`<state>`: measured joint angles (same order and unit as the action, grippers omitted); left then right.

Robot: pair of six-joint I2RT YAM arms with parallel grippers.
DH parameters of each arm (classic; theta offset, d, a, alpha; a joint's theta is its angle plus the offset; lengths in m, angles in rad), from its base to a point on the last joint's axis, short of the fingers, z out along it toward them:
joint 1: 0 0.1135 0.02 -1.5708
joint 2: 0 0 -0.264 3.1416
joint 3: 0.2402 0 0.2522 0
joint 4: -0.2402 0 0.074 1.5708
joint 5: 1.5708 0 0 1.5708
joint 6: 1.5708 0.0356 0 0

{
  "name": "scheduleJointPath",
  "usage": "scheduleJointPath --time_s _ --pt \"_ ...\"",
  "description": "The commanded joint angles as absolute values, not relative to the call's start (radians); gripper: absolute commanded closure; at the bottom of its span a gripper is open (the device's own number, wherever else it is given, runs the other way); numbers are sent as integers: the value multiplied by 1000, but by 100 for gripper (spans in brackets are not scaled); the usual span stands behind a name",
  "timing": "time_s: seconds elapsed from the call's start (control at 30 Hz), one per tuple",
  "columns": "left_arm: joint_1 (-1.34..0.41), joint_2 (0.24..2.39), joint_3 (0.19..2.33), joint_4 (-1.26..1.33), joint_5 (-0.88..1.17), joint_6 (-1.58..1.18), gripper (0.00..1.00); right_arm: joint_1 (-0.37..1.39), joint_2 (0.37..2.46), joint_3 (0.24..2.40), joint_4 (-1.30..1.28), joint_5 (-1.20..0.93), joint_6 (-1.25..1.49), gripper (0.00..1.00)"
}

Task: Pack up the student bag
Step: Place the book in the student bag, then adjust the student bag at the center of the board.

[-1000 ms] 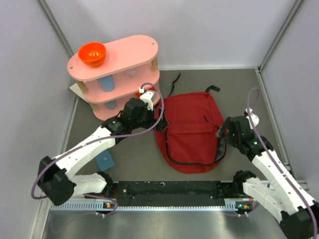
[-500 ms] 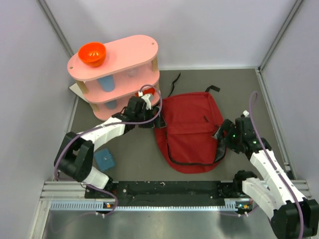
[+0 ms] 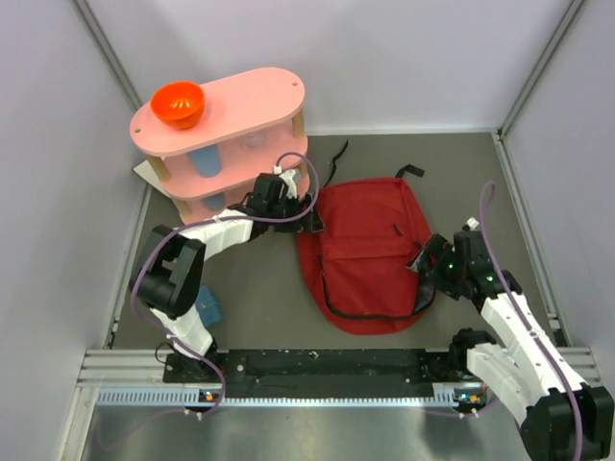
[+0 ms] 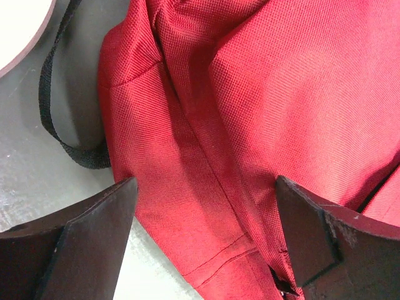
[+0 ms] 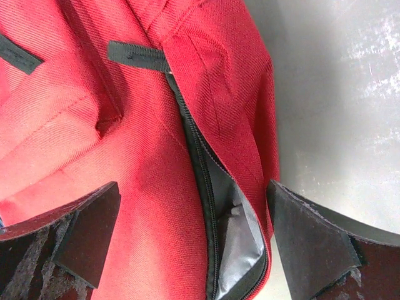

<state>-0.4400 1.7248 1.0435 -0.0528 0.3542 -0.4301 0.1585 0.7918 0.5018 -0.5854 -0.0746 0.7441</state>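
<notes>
student bag (image 3: 370, 240) | between left end effector (image 3: 311, 223) and right end effector (image 3: 424, 265)

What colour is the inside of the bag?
Grey. The student bag has a grey lining showing through its open zip, best in the right wrist view.

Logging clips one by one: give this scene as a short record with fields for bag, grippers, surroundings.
bag: large dark red fabric backpack, flat on grey table, side zip partly open, grey lining showing
left gripper: open, over bag's left edge, nothing held
right gripper: open, over the open zip, nothing held
surroundings: pink three-tier shelf, orange bowl on top; small blue object by left arm
</notes>
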Motion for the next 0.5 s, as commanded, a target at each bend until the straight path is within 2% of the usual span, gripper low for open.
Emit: scheduleJointPath --time_s 0.0,0.33,0.47 --pt "-431 1737 1006 26 335 -436 5 143 782 494 -545 -87 750 1" --pt "-423 1491 890 63 266 -457 3 141 775 502 -528 -106 752 1" --pt "-422 1537 906 58 239 -445 1 141 770 502 -523 -107 758 1"
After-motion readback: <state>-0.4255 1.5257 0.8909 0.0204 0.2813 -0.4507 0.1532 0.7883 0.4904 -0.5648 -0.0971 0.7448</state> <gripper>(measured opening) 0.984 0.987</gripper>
